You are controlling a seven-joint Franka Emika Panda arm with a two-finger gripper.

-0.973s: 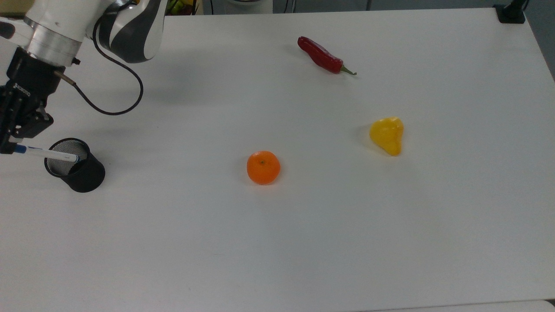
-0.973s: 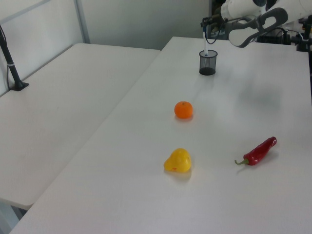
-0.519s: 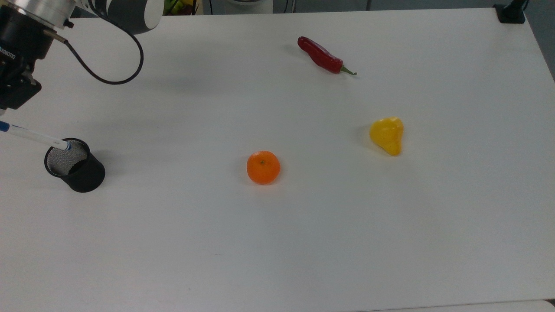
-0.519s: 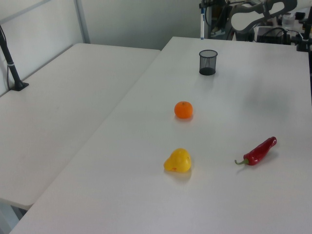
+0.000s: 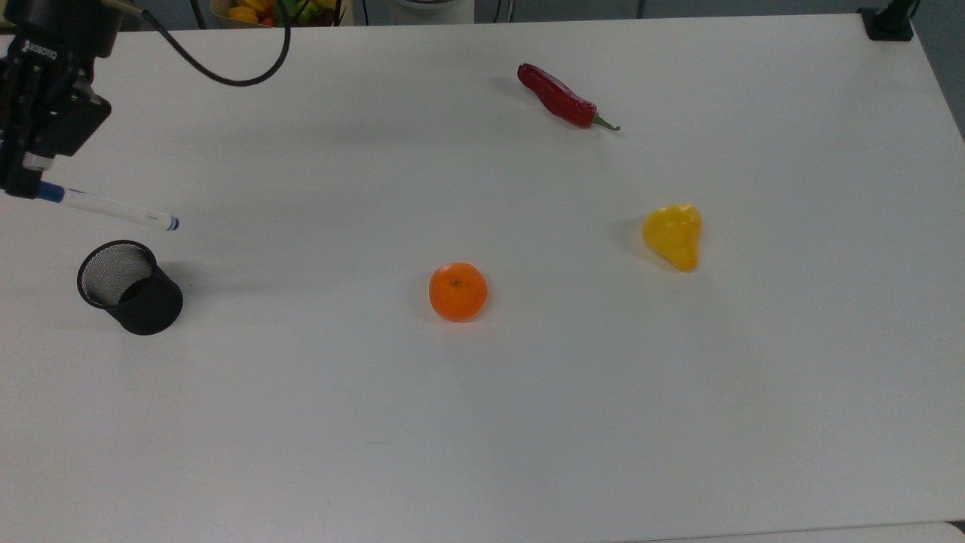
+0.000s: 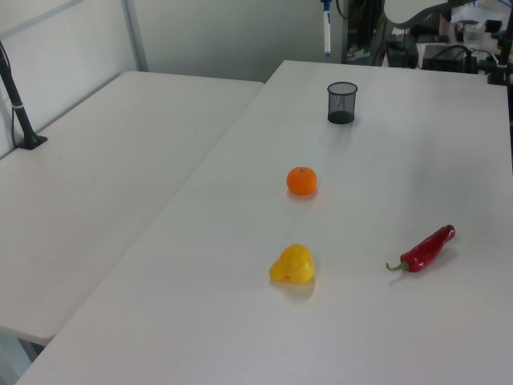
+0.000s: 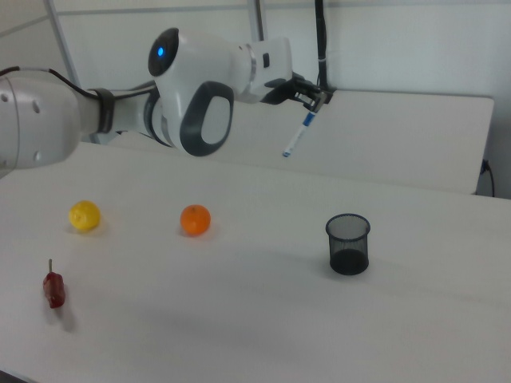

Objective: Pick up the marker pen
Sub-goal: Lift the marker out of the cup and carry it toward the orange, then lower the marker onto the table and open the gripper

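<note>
One legible marking noted: white lettering "ROBOTIQ" on the black body of the gripper (image 5: 34, 177), seen at the top view's upper left, running along the housing above the fingers. Blue label band on the marker pen (image 5: 105, 207) carries no print that can be made out. No other text, numbers or signs legible

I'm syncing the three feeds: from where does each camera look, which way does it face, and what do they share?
Top view: high over the table, looking down; gripper holds the marker pen.
Left view: beyond the table's end, facing the mesh cup; marker pen hangs above it.
Right view: raised at the arm's own side, facing across the table.
All share the orange.
</note>
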